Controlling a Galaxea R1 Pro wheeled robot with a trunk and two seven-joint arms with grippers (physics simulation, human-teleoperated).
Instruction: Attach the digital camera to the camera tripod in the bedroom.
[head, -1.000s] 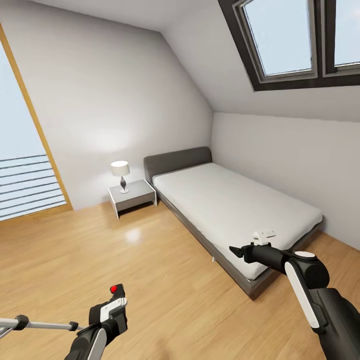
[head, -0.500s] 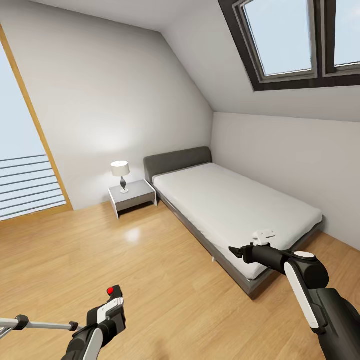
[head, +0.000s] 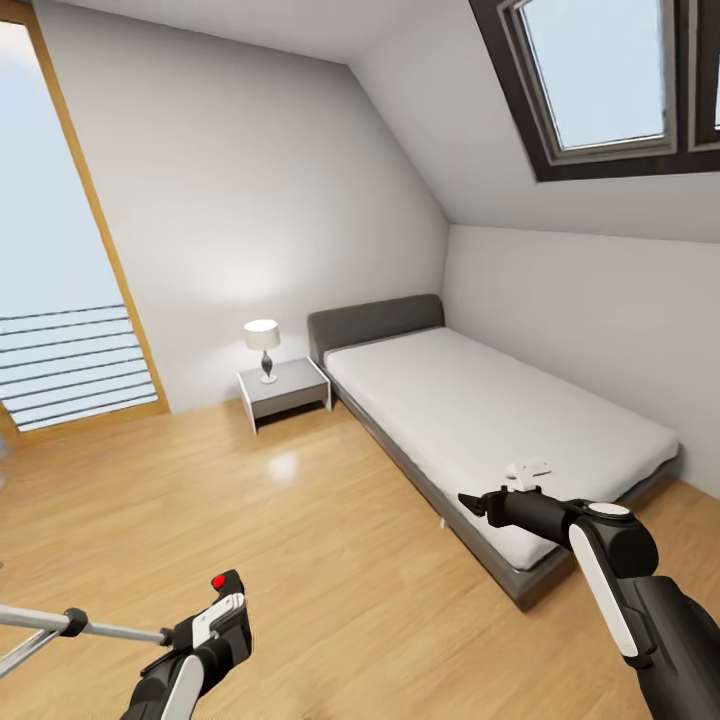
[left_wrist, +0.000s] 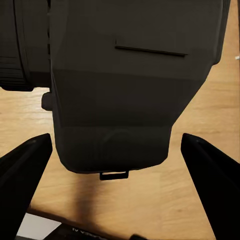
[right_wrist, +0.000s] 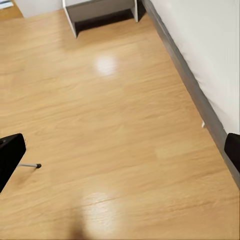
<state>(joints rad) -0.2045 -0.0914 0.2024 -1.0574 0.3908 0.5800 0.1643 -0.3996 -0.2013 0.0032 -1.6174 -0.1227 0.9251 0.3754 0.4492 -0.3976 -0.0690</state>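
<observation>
**Head view: camera in left gripper, tripod leg at frame edge**

Head view, bedroom scene. Left gripper (head: 215, 615) low at 7 o'clock, holding the digital camera (head: 228, 592) upright; red button on top visible. Left wrist view confirms: black camera body (left_wrist: 130, 85) sits between the two fingers (left_wrist: 22, 170), lens barrel off to one side; fingers stand wide of the body where they show, so the contact point is hidden.

Camera tripod (head: 80, 628): only a silver-grey leg with a black joint shows, running in from 9 o'clock toward the left gripper, ending just beside it. Right wrist view catches a thin leg tip (right_wrist: 31, 165) over the floor.

Right gripper (head: 472, 503) at 4 o'clock, above the wood floor (head: 330, 540), near the bed (head: 500, 420) edge. Its fingertips (right_wrist: 10, 152) sit far apart at the wrist view's edges, nothing between them.

The mattress is bare. Nightstand (head: 285, 385) with lamp (head: 263, 345) at 9 o'clock, beside the headboard. Tall wood-framed window (head: 60, 270) at 10 o'clock, skylight (head: 600, 80) at 1 o'clock
</observation>
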